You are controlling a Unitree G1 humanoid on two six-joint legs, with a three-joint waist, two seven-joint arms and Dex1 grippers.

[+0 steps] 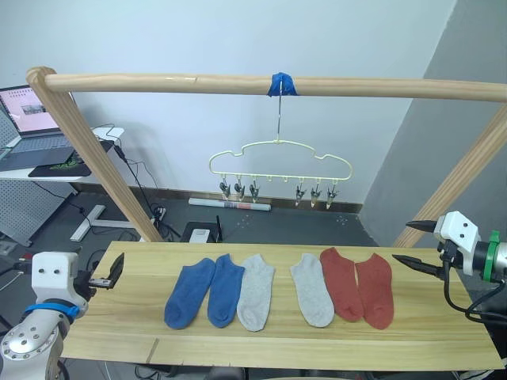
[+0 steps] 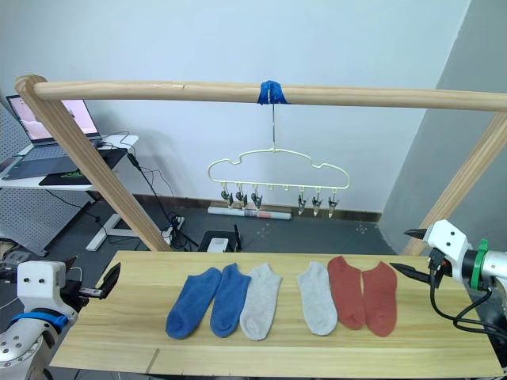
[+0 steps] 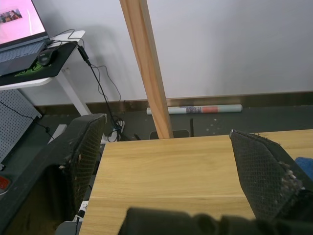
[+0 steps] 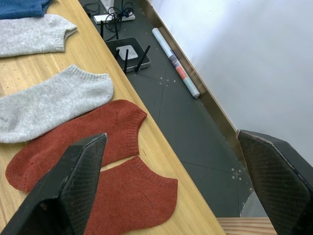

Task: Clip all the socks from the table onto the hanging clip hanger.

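Hidden / cut off: the left gripper (image 1: pixel 111 274) is seen at the table's left end and the right gripper (image 1: pixel 412 244) past its right end, each arm cut by the frame edge. In the right wrist view the blue socks (image 4: pixel 22 7) are cropped to a corner. The clips (image 1: pixel 238 190) are too small for their jaws to be read.

Socks: six socks are laid in a row across the middle of the table (image 1: pixel 277 336), toes toward the near edge. From the left end: two blue (image 1: pixel 202 291), two light grey (image 1: pixel 257 291), two rust red (image 1: pixel 358 285). Within the blue and red pairs the socks are touching or just beside each other; the two grey socks lie apart.

Clip hanger: the pale yellow clip hanger (image 1: pixel 279 157) is hung by its thin metal hook from the wooden beam (image 1: pixel 158 81), at a wrap of blue tape (image 1: pixel 282 83), above and beyond the far edge. Nothing is held in the clips.

Left gripper: fingers spread wide, nothing between them; bare planks are seen through the gap in the left wrist view.

Right gripper: fingers parted, nothing grasped; well apart from the red socks.

View differences: the wrist views give the mesh-like texture of the black finger pads (image 3: pixel 85 152) and the knit ribbing at the sock cuffs.

Materials: pale wood planks with visible grain; soft knit fabric; wavy wire outline.
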